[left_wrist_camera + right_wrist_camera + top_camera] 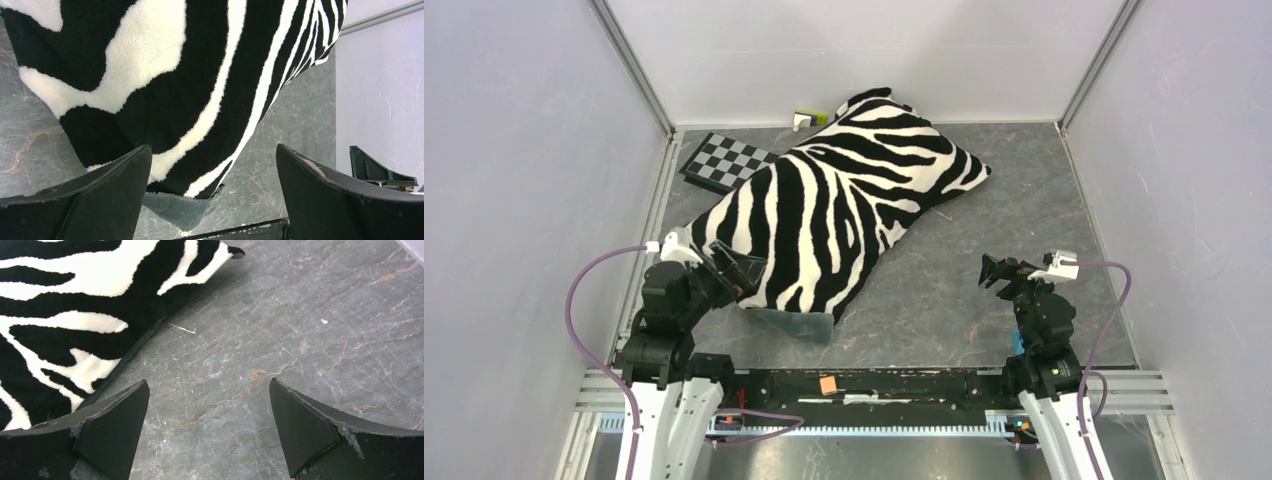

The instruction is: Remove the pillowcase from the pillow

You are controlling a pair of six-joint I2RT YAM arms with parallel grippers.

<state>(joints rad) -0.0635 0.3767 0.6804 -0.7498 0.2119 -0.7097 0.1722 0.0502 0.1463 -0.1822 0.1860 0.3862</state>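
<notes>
Tabletop (pixel 984 300) of grey veined stone carries the whole scene. Across it lies the pillowcase (pixel 824 210), a plump zebra-striped bulk running on a slant from the near left toward the far wall. The pillow itself does not show. Judging by how full the cover sits, it is wholly inside, so the removal has not yet begun.

The left pincer (pixel 214 147) is at the cover's near corner, its jaws apart. The striped edge falls between them in the wrist view, but whether either jaw touches the cloth cannot be told. The right pincer (pixel 209 381) also has its jaws apart. It hangs over bare stone to the right of the cover's long edge, near it but not touching.

A checkerboard (pixel 724 160) lies flat at the far left, with one corner tucked under the cover. At the near end, a grey flap (pixel 180 210) of the plain inner side pokes out beneath the stripes, which suggests the opening is there. A small white and yellow-green item (pixel 809 118) sits against the far wall, too small to name.

The step in hand looks like the first grasp at the open end. The next move calls for the left pincer to close on the hem alone, catching cloth and not stuffing. The right pincer then has to reach the pillow at the mouth or pin the far end, so that cover and filling can be drawn apart.
</notes>
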